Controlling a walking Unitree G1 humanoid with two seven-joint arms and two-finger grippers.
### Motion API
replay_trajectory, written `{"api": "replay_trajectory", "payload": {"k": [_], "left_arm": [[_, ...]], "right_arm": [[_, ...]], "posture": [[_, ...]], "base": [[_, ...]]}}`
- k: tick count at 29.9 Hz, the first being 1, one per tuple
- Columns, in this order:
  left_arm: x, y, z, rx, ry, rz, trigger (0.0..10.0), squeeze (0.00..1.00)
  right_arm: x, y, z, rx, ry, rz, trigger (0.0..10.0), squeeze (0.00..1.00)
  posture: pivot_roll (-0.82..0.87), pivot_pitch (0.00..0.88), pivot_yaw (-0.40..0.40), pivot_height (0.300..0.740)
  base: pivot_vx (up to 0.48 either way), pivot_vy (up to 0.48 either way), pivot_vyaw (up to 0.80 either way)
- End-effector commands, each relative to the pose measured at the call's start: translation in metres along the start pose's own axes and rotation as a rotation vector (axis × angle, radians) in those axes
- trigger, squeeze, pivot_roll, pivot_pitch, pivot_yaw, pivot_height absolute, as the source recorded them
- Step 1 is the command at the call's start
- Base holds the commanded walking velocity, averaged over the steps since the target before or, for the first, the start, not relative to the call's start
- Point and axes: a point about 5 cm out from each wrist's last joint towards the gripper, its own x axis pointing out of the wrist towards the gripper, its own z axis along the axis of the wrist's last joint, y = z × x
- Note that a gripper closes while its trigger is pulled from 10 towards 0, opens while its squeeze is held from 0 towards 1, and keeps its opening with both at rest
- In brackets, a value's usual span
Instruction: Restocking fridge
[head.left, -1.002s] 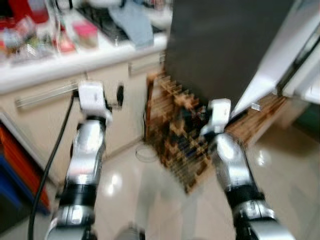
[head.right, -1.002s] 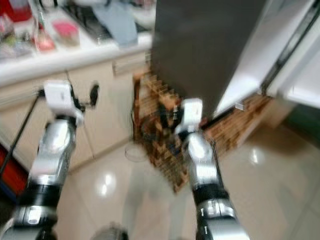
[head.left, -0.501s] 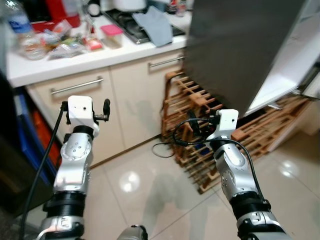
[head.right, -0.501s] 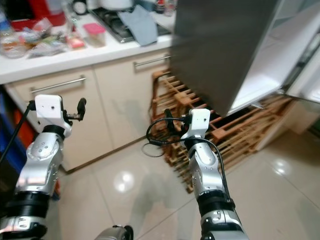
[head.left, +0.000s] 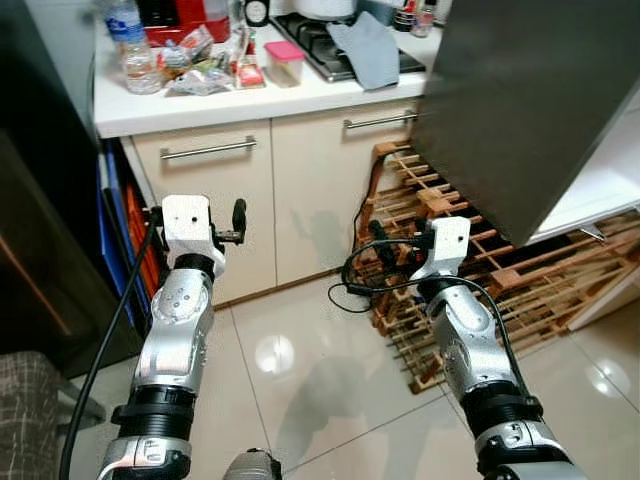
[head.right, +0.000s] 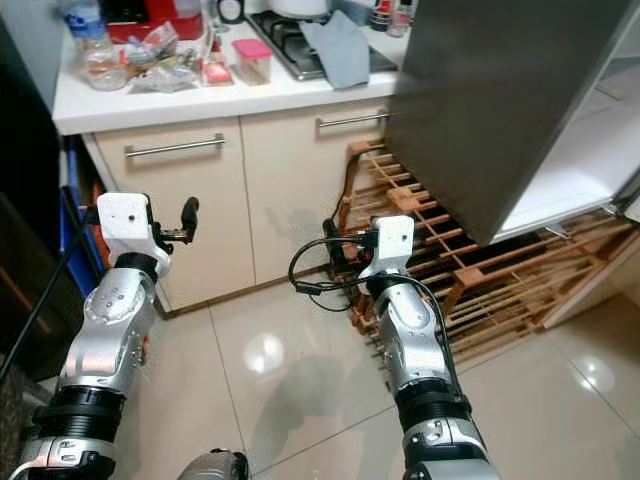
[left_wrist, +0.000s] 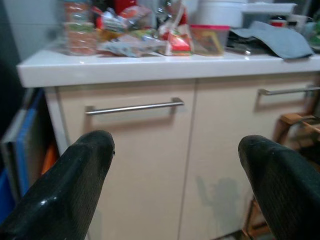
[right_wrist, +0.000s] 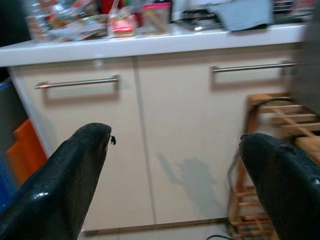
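Before cream cabinets (head.left: 270, 190), left gripper (left_wrist: 172, 175) and right gripper (right_wrist: 175, 175), jaws wide, holding nothing

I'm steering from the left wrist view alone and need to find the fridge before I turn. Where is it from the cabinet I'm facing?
Observer: To the robot's right. A dark grey fridge door stands open just past the cabinet.
Operator: Is anything under that door?
Observer: Yes, a wooden rack stands on the floor at the cabinet's end, reaching under the door.
Operator: And where is my other arm?
Observer: The right gripper is held up with its fingers open, pointing at the same cabinet, just in front of the rack.
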Motion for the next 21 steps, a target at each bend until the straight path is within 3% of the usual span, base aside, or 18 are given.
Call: {"api": "replay_trajectory", "payload": {"k": [1, 11, 13, 21], "left_arm": [[0.004, -0.004, 0.013, 0.005, -0.049, -0.003, 10.0, 0.0], [0.005, -0.005, 0.014, 0.017, -0.055, -0.001, 10.0, 0.0], [0.005, -0.004, 0.014, 0.023, -0.056, 0.001, 10.0, 0.0], [0.012, -0.005, 0.016, 0.089, -0.053, 0.003, 10.0, 0.0]], "right_arm": [[0.004, 0.0, 0.006, -0.019, -0.006, 0.012, 10.0, 0.0], [0.01, -0.005, 0.01, -0.047, 0.0, -0.036, 10.0, 0.0], [0.011, -0.004, 0.009, -0.054, 0.009, -0.028, 10.0, 0.0], [0.015, 0.005, 0.016, -0.049, -0.033, 0.015, 10.0, 0.0]], "posture": [[0.03, 0.0, -0.044, 0.74], [0.06, 0.0, -0.058, 0.74], [0.06, 0.0, -0.056, 0.74], [0.05, 0.0, -0.061, 0.74]], "base": [[0.0, 0.0, 0.46], [0.0, 0.0, 0.41], [0.0, 0.0, 0.0], [0.0, 0.0, 0.65]]}}
